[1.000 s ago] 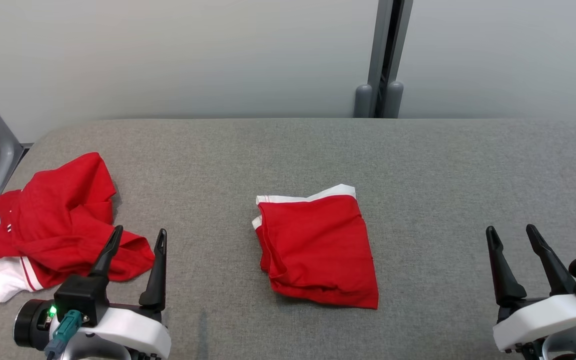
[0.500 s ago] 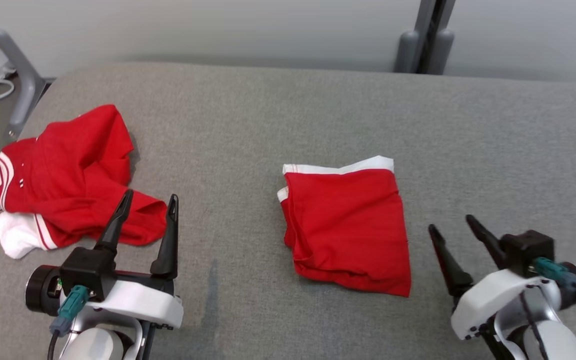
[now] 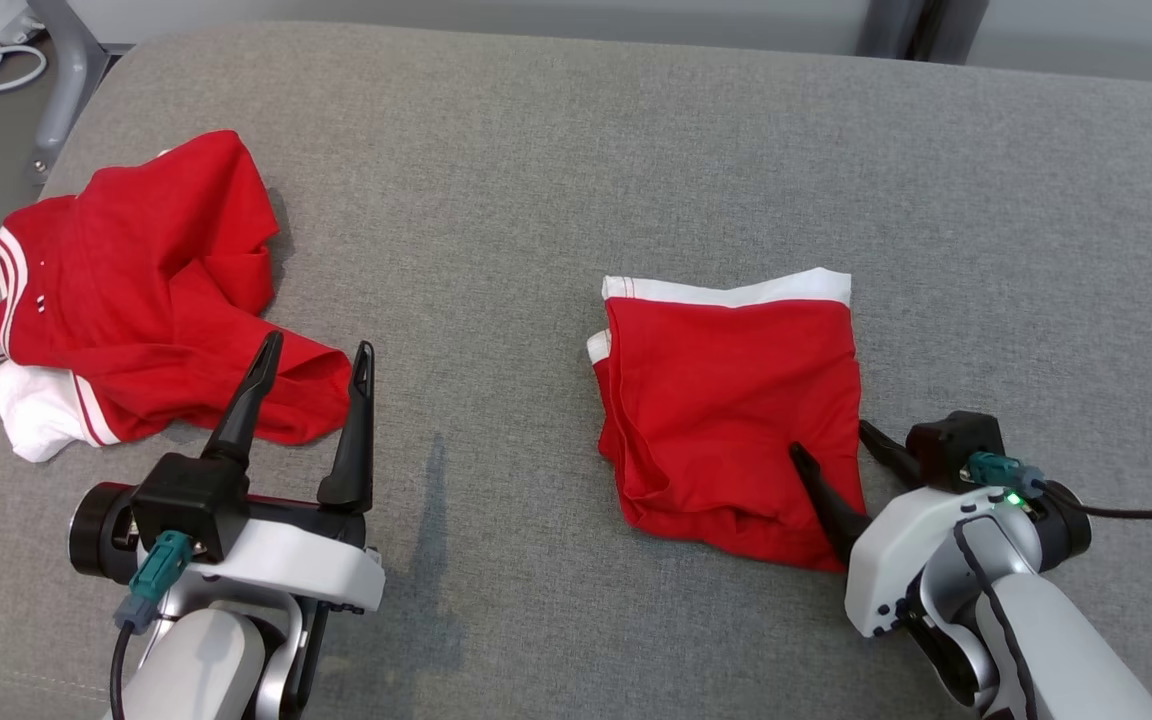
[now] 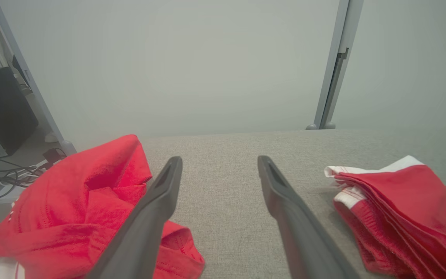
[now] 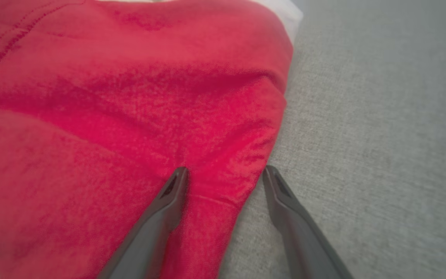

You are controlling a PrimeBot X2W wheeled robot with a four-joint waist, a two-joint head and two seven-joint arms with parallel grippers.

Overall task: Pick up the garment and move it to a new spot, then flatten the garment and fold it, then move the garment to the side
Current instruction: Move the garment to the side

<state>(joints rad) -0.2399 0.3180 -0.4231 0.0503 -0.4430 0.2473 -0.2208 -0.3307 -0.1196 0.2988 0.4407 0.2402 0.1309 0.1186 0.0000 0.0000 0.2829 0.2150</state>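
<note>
Garment (image 3: 731, 410) folded, white band at far edge, long axis near-to-far. I see R claw (image 3: 830, 439) open astride its right edge, nothing gripped; L claw (image 3: 320, 344) open, empty.

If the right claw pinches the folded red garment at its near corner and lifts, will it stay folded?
Probably not: the folded red garment is thin soft cloth with loose stacked layers at its edge, so it should droop and open. Pushed, it may bunch rather than slide on the textured grey surface.
</note>
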